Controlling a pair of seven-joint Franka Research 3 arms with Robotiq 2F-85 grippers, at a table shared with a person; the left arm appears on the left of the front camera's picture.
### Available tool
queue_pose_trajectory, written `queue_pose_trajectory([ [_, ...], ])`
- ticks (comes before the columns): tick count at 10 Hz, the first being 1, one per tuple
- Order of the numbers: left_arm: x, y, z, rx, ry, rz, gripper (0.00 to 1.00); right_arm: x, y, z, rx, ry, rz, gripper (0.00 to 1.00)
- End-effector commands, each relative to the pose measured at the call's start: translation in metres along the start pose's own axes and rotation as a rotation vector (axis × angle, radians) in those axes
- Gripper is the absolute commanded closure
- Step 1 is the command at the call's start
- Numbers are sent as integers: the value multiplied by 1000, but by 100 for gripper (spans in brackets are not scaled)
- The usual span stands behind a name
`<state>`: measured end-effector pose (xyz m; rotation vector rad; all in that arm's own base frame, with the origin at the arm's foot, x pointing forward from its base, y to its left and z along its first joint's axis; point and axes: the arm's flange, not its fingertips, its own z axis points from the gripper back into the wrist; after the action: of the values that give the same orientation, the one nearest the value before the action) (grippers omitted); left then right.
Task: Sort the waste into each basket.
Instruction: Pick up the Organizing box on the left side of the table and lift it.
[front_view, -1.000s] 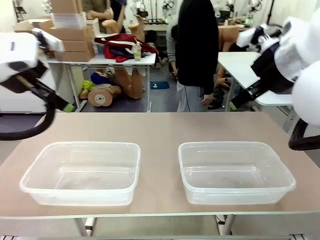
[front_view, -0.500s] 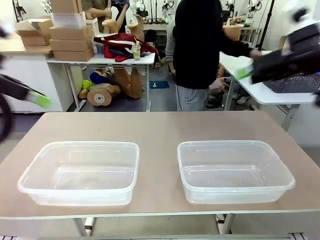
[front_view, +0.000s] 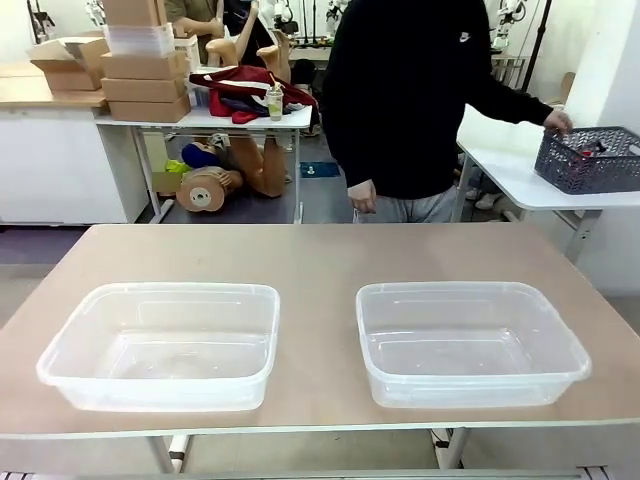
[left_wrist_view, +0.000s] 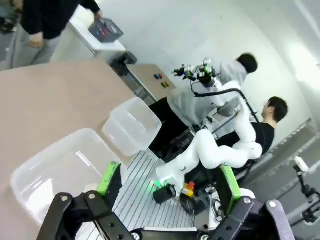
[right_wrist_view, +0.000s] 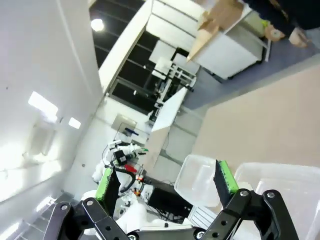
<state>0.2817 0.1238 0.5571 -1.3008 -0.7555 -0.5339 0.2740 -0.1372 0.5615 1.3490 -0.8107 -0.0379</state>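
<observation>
Two clear plastic tubs stand side by side on the table (front_view: 320, 250), both close to its near edge. The left tub (front_view: 180, 288) sits toward the near left corner and the right tub (front_view: 450, 288) toward the near right corner, with a bare strip of tabletop between them. Both tubs are empty. At the far edge stands a person (front_view: 420, 90) in a black top, one hand (front_view: 362, 197) hanging by the hip. The other hand (front_view: 556, 122) reaches out to the rim of a dark grey lattice basket (front_view: 575, 172) on a white side table (front_view: 500, 165) beyond the far right corner. Red things (front_view: 590, 150) show inside that basket, too small to tell what they are. The left gripper (left_wrist_view: 168, 181) hangs high off the table's left edge with its jaws spread wide and nothing between the green pads; the tubs lie below it. The right gripper (right_wrist_view: 165, 180) is likewise held up off the table, jaws fully apart and gripping nothing, with both tubs showing past its fingers.
</observation>
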Motion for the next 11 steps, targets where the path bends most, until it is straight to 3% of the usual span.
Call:
queue_pose_trajectory([
  [1,6,-24,-12,31,104,-139,0,-8,27,-40,-50,123,132,0],
  [11,6,-24,-12,31,104,-139,0,-8,27,-40,-50,123,132,0],
])
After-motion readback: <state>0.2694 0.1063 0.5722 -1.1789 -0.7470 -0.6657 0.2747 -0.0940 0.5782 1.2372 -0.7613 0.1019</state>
